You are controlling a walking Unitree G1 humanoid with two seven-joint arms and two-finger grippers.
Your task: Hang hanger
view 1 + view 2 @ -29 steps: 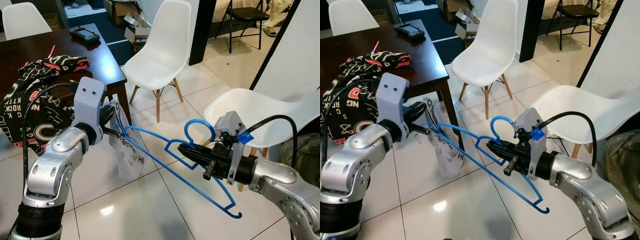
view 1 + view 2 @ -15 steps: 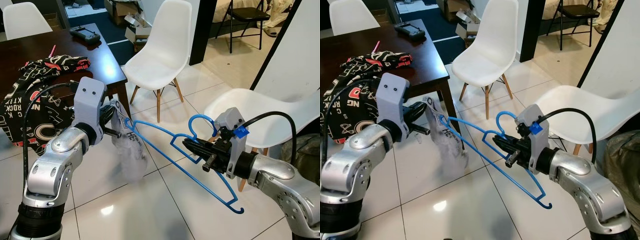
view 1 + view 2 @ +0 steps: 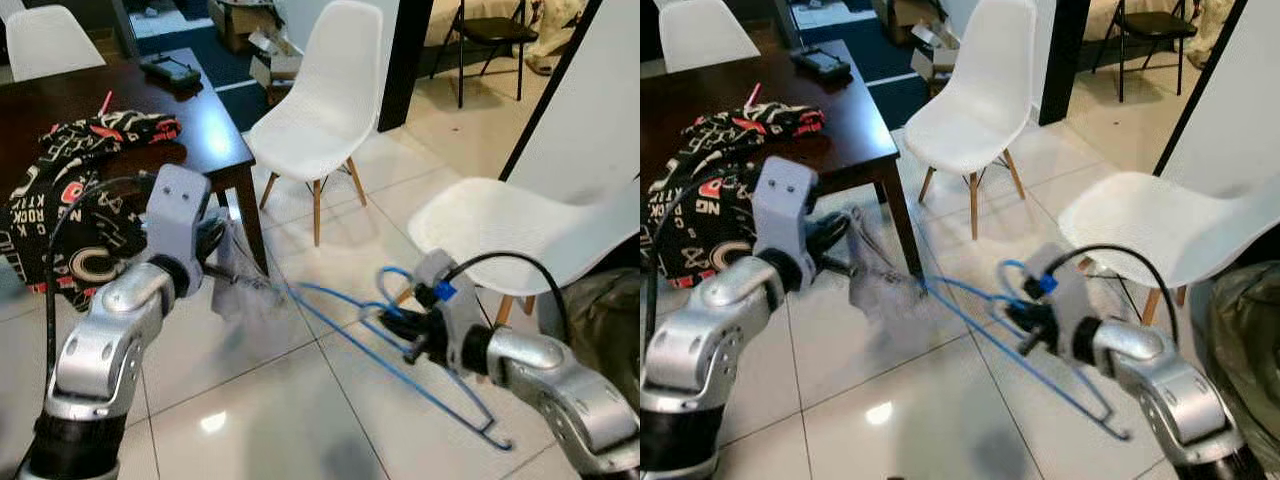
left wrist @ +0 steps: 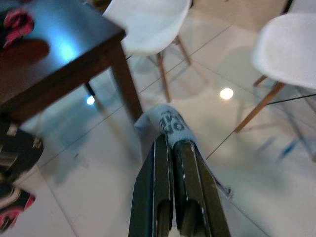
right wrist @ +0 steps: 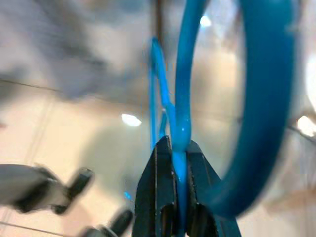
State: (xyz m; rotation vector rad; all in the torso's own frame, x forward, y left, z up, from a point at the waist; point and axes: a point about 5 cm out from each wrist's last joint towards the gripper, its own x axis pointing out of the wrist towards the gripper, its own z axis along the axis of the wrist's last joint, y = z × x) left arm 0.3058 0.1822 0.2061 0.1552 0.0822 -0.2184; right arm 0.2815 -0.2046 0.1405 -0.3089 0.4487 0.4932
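A blue plastic hanger (image 3: 345, 333) slants low over the tiled floor, its hook (image 3: 395, 280) pointing up. My right gripper (image 3: 385, 322) is shut on the hanger just below the hook; the right wrist view shows the blue bar (image 5: 180, 128) pinched between the fingers. My left gripper (image 3: 222, 262) is level with the hanger's left end and shut on a pale grey cloth with dark print, which hangs blurred there. In the left wrist view the printed cloth (image 4: 168, 121) sticks out past the shut fingertips (image 4: 185, 148).
A dark wooden table (image 3: 200, 110) with a black, red and white patterned garment (image 3: 70, 190) stands at my left. One white chair (image 3: 320, 100) is ahead and another (image 3: 510, 220) is close behind my right arm. A dark sack (image 3: 610, 320) sits at the far right.
My right gripper has dropped lower with the hanger, so the hanger's far end now nears the floor. The printed cloth has swung and is blurred. My left arm has barely moved.
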